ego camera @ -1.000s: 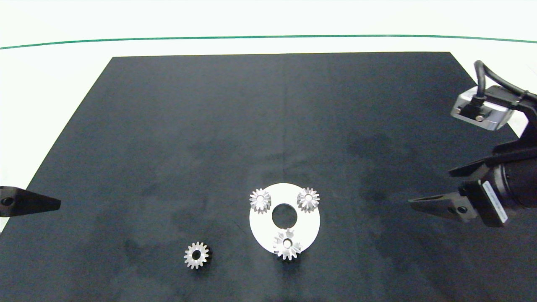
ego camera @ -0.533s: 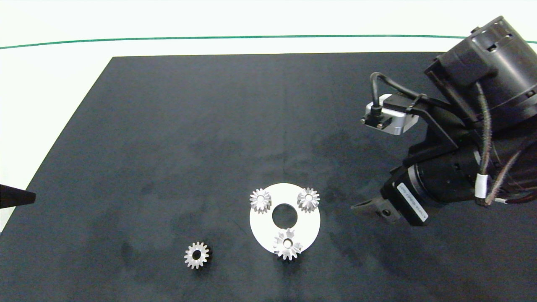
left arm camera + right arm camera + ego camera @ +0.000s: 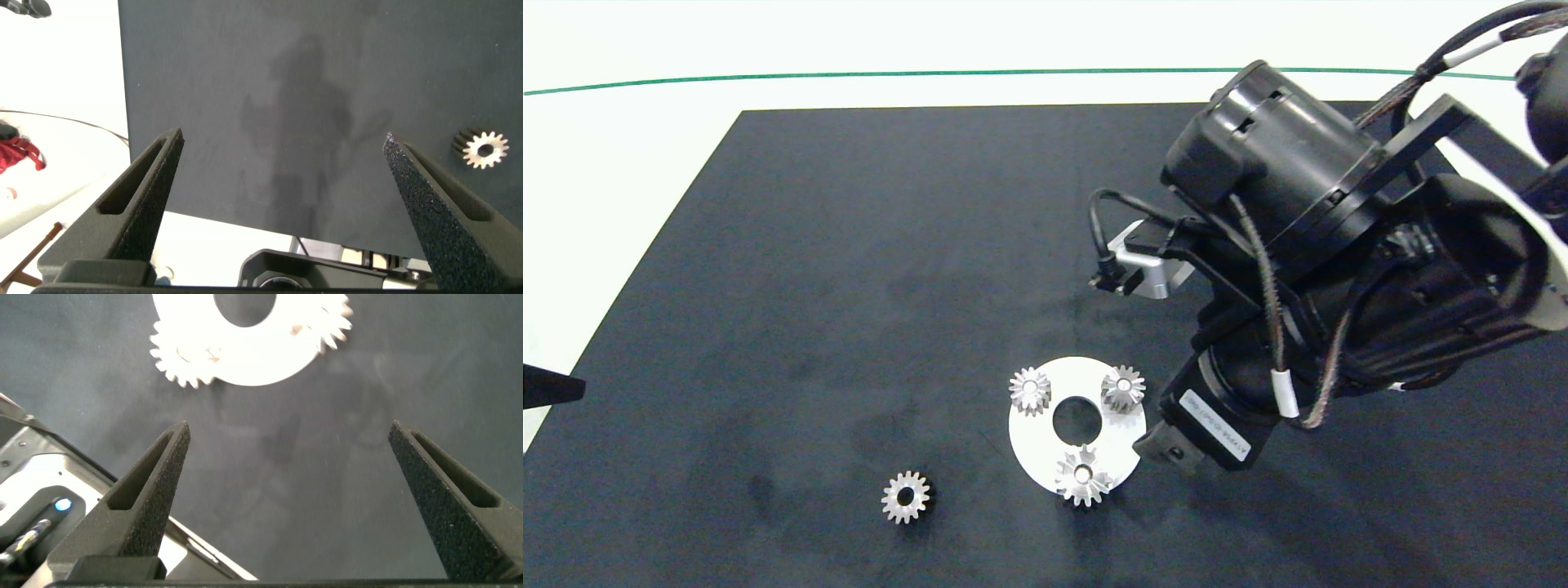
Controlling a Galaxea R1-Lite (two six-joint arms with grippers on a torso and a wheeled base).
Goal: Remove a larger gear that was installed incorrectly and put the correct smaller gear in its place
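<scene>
A white disc (image 3: 1045, 445) lies on the black mat and carries three gears. The larger gear (image 3: 1082, 475), with long pointed teeth, sits at its near edge. Two blunt-toothed gears (image 3: 1029, 390) (image 3: 1123, 388) sit at its far side. The smaller gear (image 3: 905, 496) (image 3: 482, 149) lies loose on the mat, left of the disc. My right gripper (image 3: 1156, 447) (image 3: 288, 426) hangs just off the disc's right edge, open and holding nothing; the right wrist view shows the disc (image 3: 270, 351) beyond its fingers. My left gripper (image 3: 283, 135) (image 3: 551, 385) is open at the mat's left edge.
The black mat (image 3: 849, 245) covers most of the white table, with a green line (image 3: 1013, 72) on the table beyond it. The bulky right arm (image 3: 1323, 269) reaches over the mat's right half.
The right arm has swung in from the right edge toward the disc, and its gripper now sits beside the disc's right rim. The left gripper has drawn back slightly to the left. No gear has moved.
</scene>
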